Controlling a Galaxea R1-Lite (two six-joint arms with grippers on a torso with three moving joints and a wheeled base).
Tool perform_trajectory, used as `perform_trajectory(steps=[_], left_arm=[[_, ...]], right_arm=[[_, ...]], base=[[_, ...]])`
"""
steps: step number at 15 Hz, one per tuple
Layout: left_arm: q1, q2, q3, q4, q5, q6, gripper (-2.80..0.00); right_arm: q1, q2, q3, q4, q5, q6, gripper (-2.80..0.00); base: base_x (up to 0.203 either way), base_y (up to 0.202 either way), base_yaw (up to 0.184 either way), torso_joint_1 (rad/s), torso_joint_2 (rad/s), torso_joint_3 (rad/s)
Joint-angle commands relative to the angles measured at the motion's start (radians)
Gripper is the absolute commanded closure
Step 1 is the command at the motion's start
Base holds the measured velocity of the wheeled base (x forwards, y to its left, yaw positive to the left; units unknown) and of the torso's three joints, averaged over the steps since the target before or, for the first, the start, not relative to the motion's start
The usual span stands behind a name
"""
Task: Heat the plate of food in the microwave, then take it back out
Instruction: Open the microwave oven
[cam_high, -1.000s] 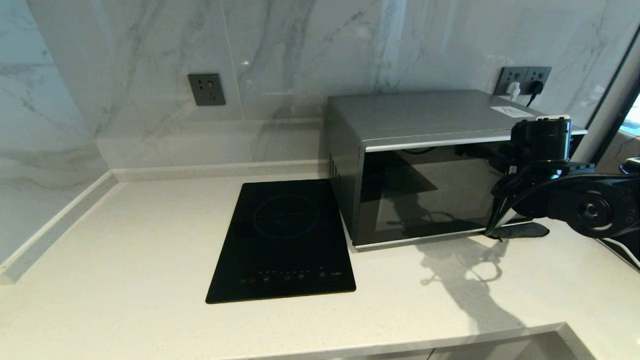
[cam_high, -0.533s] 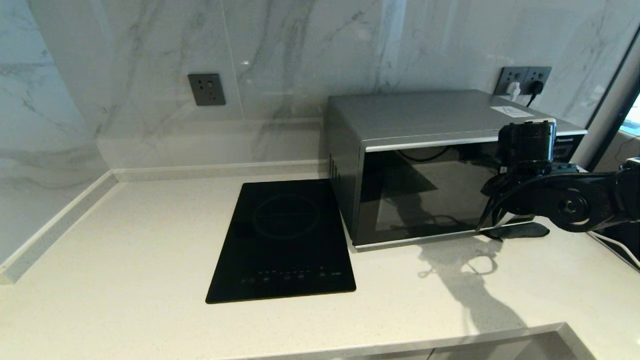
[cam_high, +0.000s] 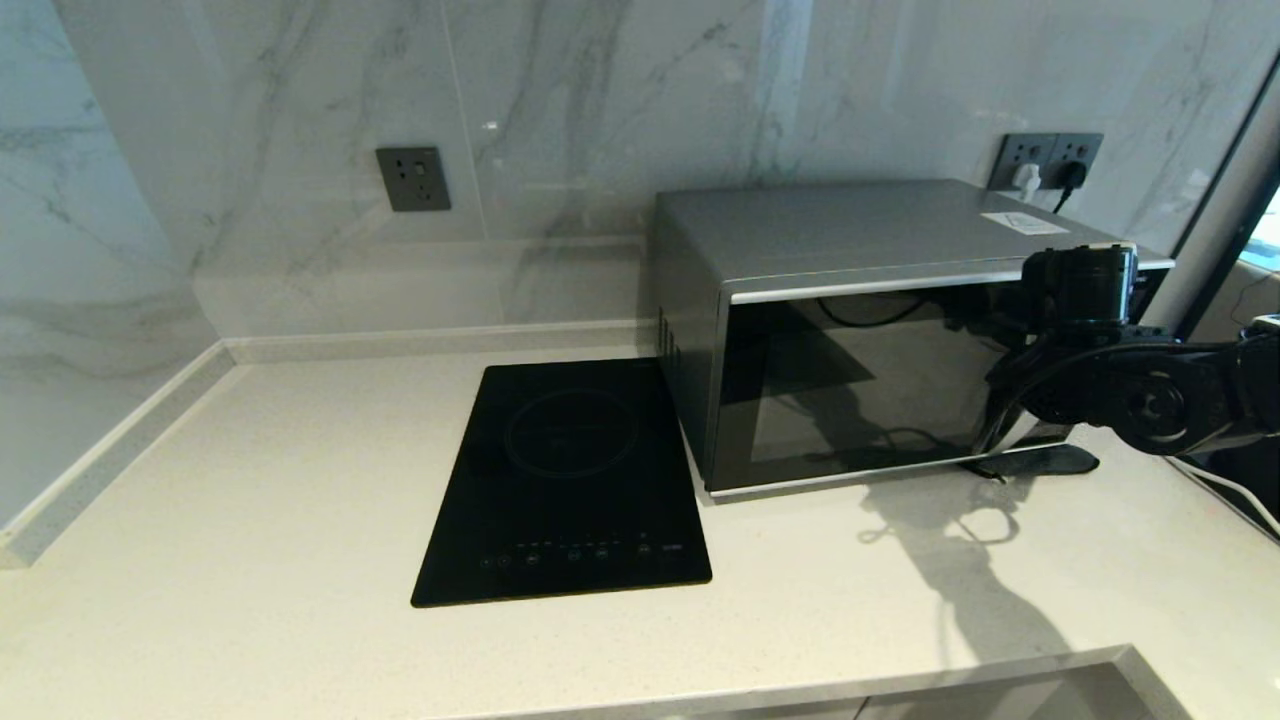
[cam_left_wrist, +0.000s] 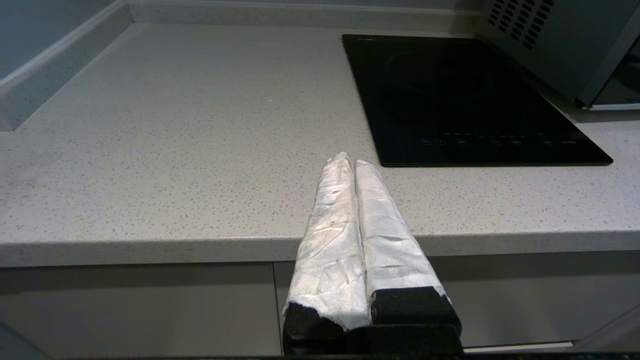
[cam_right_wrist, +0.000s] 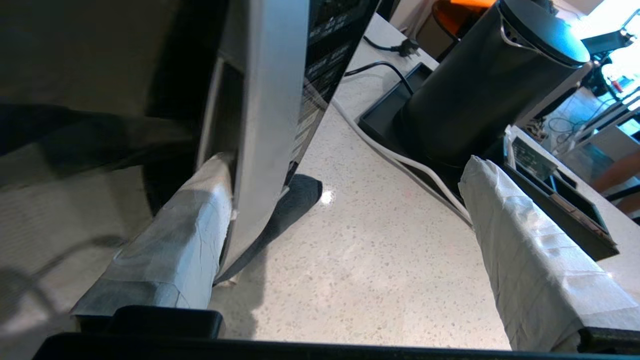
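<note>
While the microwave (cam_high: 850, 330) door stays closed, right hand (cam_right_wrist: 345, 210) has shifted rightward, spread wide, one finger hooked behind the handle (cam_right_wrist: 265, 125). Opening pull imminent. Plate unseen. Left hand (cam_left_wrist: 350, 165) pressed together, idle.

Speckled counter (cam_high: 250, 520): hob (cam_high: 566, 480), microwave (cam_high: 850, 330)

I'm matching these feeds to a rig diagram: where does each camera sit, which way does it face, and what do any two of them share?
Head view: from the robot's head, facing forward and down at the countertop, hob and microwave; the right arm reaches to the door's right edge.
Left wrist view: behind the left claw, shut, low before the counter edge, facing the hob.
Right wrist view: behind the right claw, open, one finger behind the microwave's handle; a kettle stands beyond.
Shared: head and left wrist views both show hob and microwave.
</note>
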Motion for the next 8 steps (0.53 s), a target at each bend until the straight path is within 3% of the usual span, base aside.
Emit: perform_trajectory(steps=[1,4,5,8], left_arm=[[0.000,0.002,0.000,-0.001,0.000,-0.001,0.00],[0.000,0.002,0.000,-0.001,0.000,-0.001,0.00],[0.000,0.002,0.000,-0.001,0.000,-0.001,0.00],[0.000,0.002,0.000,-0.001,0.000,-0.001,0.00]], right_arm=[[-0.016,-0.003,0.003,-0.002,0.010,0.001,-2.80],[-0.017,-0.004,0.006,-0.004,0.011,0.002,-2.80],[-0.017,-0.007,0.008,-0.003,0.011,0.001,0.00],[-0.017,-0.013,0.016,-0.004,0.011,0.001,0.00]], base=[[0.000,0.000,0.000,0.000,0.00,0.000],[0.000,0.000,0.000,0.000,0.00,0.000],[0.000,0.000,0.000,0.000,0.00,0.000],[0.000,0.000,0.000,0.000,0.00,0.000]])
